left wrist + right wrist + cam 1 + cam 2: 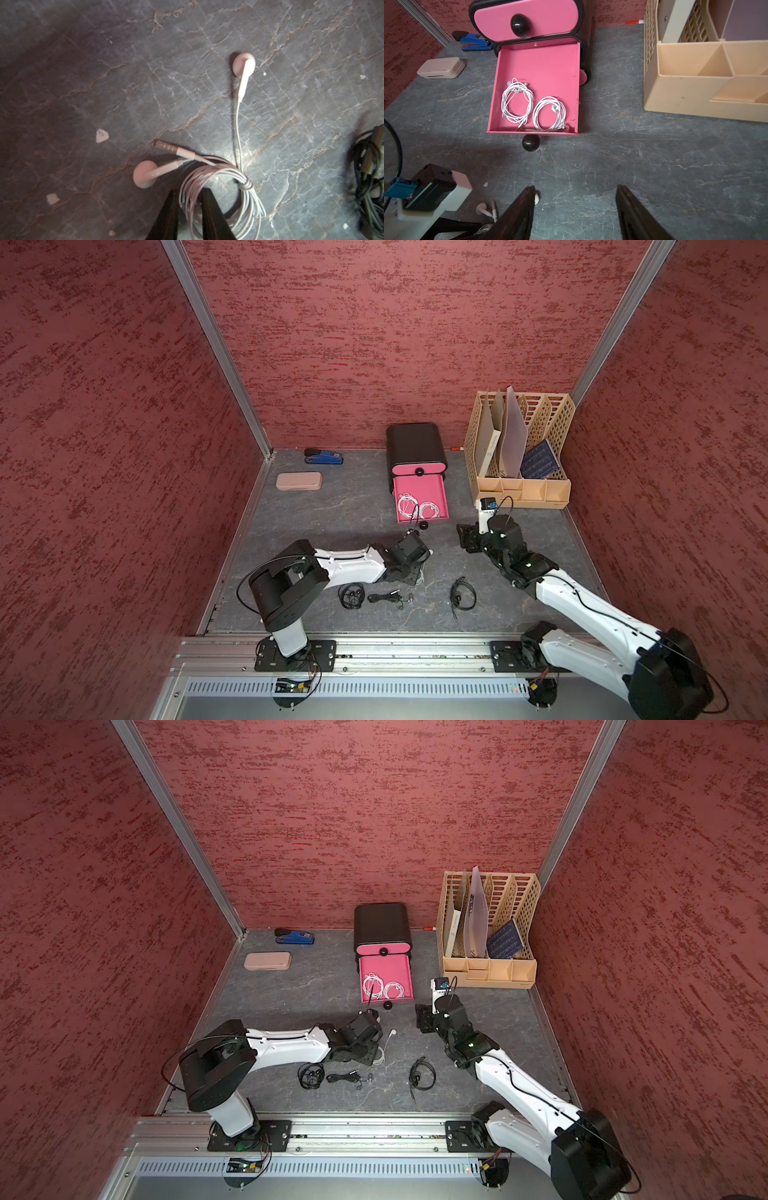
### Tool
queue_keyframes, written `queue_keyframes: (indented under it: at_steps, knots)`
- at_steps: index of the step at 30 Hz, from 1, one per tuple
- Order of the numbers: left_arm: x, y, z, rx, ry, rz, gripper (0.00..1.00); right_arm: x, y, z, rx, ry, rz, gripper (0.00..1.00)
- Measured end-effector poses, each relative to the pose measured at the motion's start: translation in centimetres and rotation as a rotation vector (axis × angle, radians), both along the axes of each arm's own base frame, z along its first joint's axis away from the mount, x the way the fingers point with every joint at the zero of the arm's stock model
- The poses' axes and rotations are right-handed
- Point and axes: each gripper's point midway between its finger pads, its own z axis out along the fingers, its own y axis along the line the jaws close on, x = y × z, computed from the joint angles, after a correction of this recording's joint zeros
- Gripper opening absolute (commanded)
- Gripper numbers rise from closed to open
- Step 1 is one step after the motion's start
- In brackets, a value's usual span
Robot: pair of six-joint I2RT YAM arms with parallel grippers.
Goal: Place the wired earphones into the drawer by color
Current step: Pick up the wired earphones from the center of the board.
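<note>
— So, where does the loose white set lie?

— On the desk (pixel 332 514), right at the left hand (pixel 188 192). In the left wrist view its two black fingers (pixel 214 214) stand either side of one arc of the white earphones (pixel 247 185), and the strands fill the narrow gap.

— Clamped, then?

— I cannot tell whether they pinch. The coil lies flat on the desk. One earbud (pixel 244 62) stretches away on its lead. The second earbud (pixel 144 174) and the plug (pixel 168 147) sit just beside the fingers.

— And the right hand?

— The right hand (pixel 576 187) hangs over bare desk with its fingers wide apart and nothing between them. It faces the open pink drawer (pixel 537 62). Two white coils (pixel 517 101) lie side by side in there, near the front wall.

— What is hard to make out?

— From above, the left arm's wrist (pixel 409 551) covers the fingers, so only the wrist camera shows them. In a top view a mere sliver of white cable (pixel 422 574) peeks past the arm. An earbud lying clear of the arm (pixel 392 1031) shows in a top view as well.

— And the dark ones?

— Three black earphones (pixel 351 595) lie in a row on the desk in both top views. None touches a hand. The left wrist view catches only one black bundle (pixel 367 166), blurred and cut off at the frame's edge.
</note>
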Motion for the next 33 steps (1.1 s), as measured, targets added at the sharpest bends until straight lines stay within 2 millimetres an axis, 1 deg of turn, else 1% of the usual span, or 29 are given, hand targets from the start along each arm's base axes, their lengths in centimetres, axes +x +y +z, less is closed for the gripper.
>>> queue_keyframes:
  at_steps: [2, 4, 7, 8, 16, 19, 22, 27, 33]
  knots:
    - [0.0, 0.0, 0.0, 0.001, 0.001, 0.0, 0.19, 0.0, 0.0, 0.0, 0.0, 0.0, 0.0, 0.66]
    - [0.0, 0.0, -0.1, 0.002, 0.001, 0.0, 0.1, 0.0, 0.0, 0.0, 0.0, 0.0, 0.0, 0.66]
    - [0.0, 0.0, -0.1, 0.0, 0.003, -0.002, 0.02, 0.0, 0.0, 0.0, 0.0, 0.0, 0.0, 0.66]
    - [0.0, 0.0, 0.0, 0.0, 0.003, -0.002, 0.0, 0.0, 0.0, 0.0, 0.0, 0.0, 0.0, 0.66]
    - [0.0, 0.1, 0.3, -0.004, 0.0, 0.002, 0.0, 0.0, 0.0, 0.0, 0.0, 0.0, 0.0, 0.66]
    - [0.1, 0.2, 1.0, -0.013, -0.007, 0.005, 0.0, 0.0, 0.0, 0.0, 0.0, 0.0, -0.001, 0.66]
    - [0.3, 0.1, 2.5, -0.044, -0.033, 0.008, 0.0, 0.0, 0.0, 0.0, 0.0, 0.0, -0.001, 0.66]
    - [0.9, -0.1, 5.9, -0.113, -0.097, 0.008, 0.0, 0.0, 0.0, 0.0, 0.0, 0.0, 0.0, 0.66]
    - [2.1, 0.4, 9.4, -0.178, -0.168, 0.014, 0.0, 0.0, 0.0, 0.0, 0.0, 0.0, -0.001, 0.66]
